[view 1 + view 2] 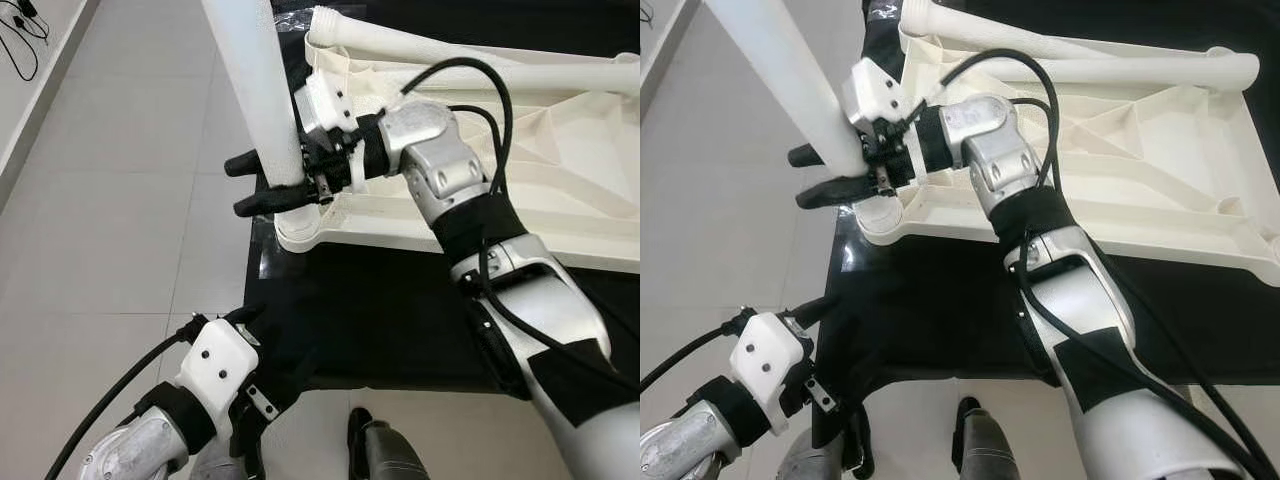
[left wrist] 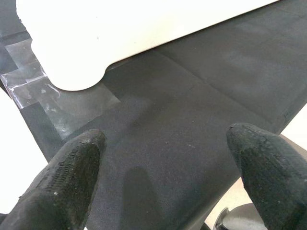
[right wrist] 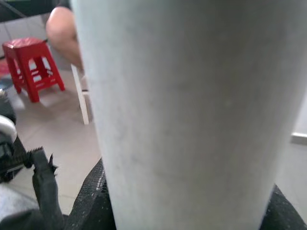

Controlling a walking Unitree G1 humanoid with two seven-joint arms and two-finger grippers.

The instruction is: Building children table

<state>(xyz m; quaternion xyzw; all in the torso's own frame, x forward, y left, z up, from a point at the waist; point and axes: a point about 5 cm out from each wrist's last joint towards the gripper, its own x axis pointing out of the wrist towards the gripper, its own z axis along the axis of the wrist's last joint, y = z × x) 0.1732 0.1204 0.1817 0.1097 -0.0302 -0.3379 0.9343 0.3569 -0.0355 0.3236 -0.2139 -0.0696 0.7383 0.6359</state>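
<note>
Grey floor tiles surround a black mat (image 1: 400,320) where the white tabletop (image 1: 1160,170) lies upside down, two loose legs (image 1: 1090,60) resting in its hollow underside like in a tray. At its near corner socket (image 1: 298,232) the right claw (image 1: 262,182) is closed around a standing white leg (image 1: 255,80), so the step seems to be seating this leg, and the next move probably needs a straight push down; the left claw (image 2: 163,167) hovers wide open and empty over the mat

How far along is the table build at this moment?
Done: the white tabletop lies upside down on the black mat, with two loose legs lying on it.
In hand: the right gripper is closed around one white leg, held upright over the near corner socket; whether it is fully seated cannot be told.
Left: the loose legs are not yet fitted. The left gripper hovers open above the mat.
</note>
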